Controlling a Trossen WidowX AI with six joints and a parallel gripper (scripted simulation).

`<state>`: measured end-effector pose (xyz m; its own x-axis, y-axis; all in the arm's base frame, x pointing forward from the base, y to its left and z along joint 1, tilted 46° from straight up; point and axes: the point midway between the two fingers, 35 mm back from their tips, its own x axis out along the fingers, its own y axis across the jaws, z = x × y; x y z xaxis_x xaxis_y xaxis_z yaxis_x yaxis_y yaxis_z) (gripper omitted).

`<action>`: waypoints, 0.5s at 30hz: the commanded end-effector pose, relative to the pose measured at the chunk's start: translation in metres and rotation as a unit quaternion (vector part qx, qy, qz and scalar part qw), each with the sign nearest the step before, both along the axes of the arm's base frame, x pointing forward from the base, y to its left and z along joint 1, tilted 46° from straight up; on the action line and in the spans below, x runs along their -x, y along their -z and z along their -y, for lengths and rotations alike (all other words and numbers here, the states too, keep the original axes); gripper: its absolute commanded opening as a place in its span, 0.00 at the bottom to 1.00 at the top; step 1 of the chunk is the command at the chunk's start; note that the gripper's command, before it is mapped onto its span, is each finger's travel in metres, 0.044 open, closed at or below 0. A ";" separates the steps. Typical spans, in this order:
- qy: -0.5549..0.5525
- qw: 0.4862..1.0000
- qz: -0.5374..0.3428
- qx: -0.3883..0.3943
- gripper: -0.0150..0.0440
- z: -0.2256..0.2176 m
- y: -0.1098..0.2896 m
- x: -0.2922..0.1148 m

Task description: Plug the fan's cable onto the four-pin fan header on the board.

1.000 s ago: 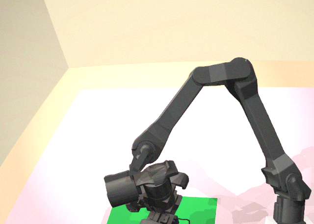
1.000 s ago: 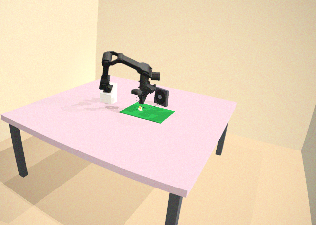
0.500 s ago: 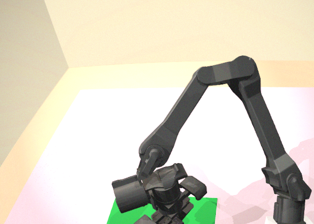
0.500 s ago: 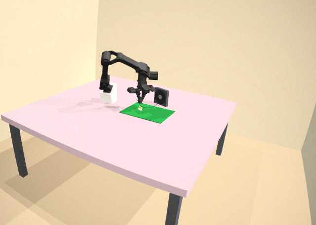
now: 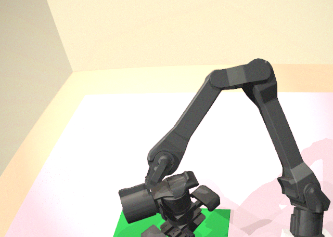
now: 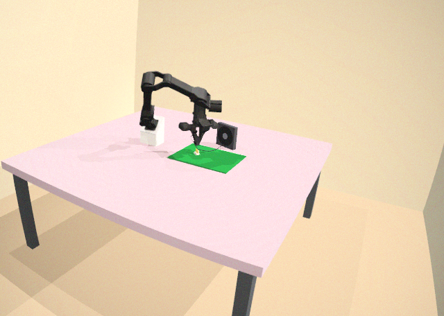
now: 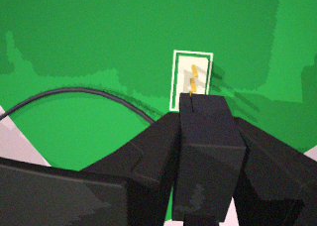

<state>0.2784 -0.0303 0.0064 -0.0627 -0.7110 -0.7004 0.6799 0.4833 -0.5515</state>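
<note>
While the gripper (image 7: 198, 147) squeezes the plug (image 7: 206, 147) tight, hanging over the header (image 7: 192, 74) near the middle of the table, pushing down and letting go remain.

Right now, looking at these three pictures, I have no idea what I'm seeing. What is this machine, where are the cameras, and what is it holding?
It is a jointed robot arm bolted to a white block on a pink table. One picture looks from across the room, one from above the arm, and one from a camera on its wrist. On the table lies a green circuit board, with a small dark fan standing behind it. A thin black cable runs from the fan. The gripper, the arm's two-fingered hand, is shut on the dark plug at the cable's end, poised just short of the white-framed pin header on the board.
</note>
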 end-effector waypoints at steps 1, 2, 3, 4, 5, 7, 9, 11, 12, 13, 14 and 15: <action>0.001 1.000 0.004 -0.002 0.25 0.001 -0.003 -0.004; 0.001 1.000 0.004 -0.002 0.25 0.001 -0.003 -0.004; 0.001 1.000 0.004 -0.002 0.25 0.001 -0.003 -0.004; 0.001 1.000 0.004 -0.002 0.25 0.001 -0.003 -0.004; 0.001 1.000 0.004 -0.002 0.25 0.001 -0.003 -0.004; 0.001 1.000 0.004 -0.002 0.25 0.001 -0.003 -0.004; 0.000 1.000 0.002 -0.002 0.25 0.001 -0.003 -0.004; -0.002 1.000 0.001 -0.002 0.25 0.001 -0.003 -0.005; -0.004 1.000 -0.001 -0.002 0.25 0.002 -0.004 -0.005; -0.004 1.000 -0.001 -0.002 0.25 0.002 -0.004 -0.005; -0.004 1.000 -0.001 -0.002 0.25 0.002 -0.004 -0.005; -0.004 1.000 -0.001 -0.002 0.25 0.002 -0.004 -0.005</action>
<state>0.2820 -0.0320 0.0085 -0.0624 -0.7085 -0.7029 0.6783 0.4866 -0.5506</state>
